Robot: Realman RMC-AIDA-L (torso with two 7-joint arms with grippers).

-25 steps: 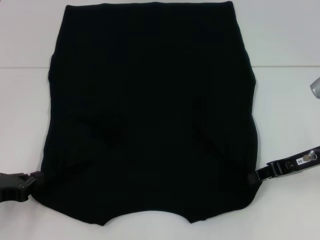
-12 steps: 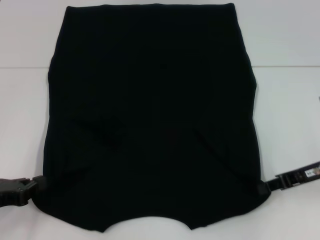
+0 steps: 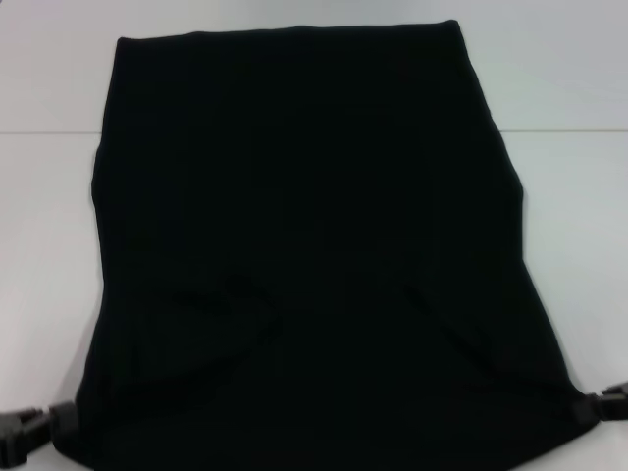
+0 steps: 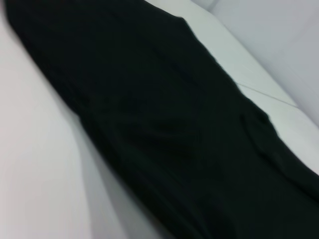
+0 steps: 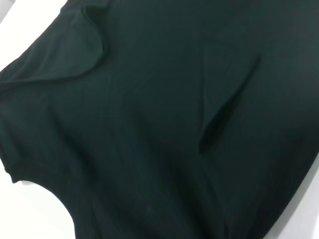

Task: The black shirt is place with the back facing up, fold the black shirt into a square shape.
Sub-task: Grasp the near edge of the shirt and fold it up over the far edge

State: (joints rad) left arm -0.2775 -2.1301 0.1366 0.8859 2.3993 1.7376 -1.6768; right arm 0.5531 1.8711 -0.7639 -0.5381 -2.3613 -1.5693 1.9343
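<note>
The black shirt (image 3: 304, 245) lies spread over the white table (image 3: 49, 78), plain side up, with no lettering showing. Its near end is raised toward me and fills the lower part of the head view. My left gripper (image 3: 67, 424) is shut on the shirt's near left corner. My right gripper (image 3: 589, 405) is shut on the near right corner. The left wrist view shows the shirt (image 4: 174, 124) stretching away over the table. The right wrist view shows the shirt (image 5: 149, 124) with folds and its neckline curve.
A seam line (image 3: 569, 130) crosses the table behind the shirt's middle. White tabletop shows on both sides of the shirt and beyond its far hem.
Both grippers have moved outward and toward me with the near corners. The shirt's near end has risen and spread wider, and the neckline has left the head view's lower edge.
</note>
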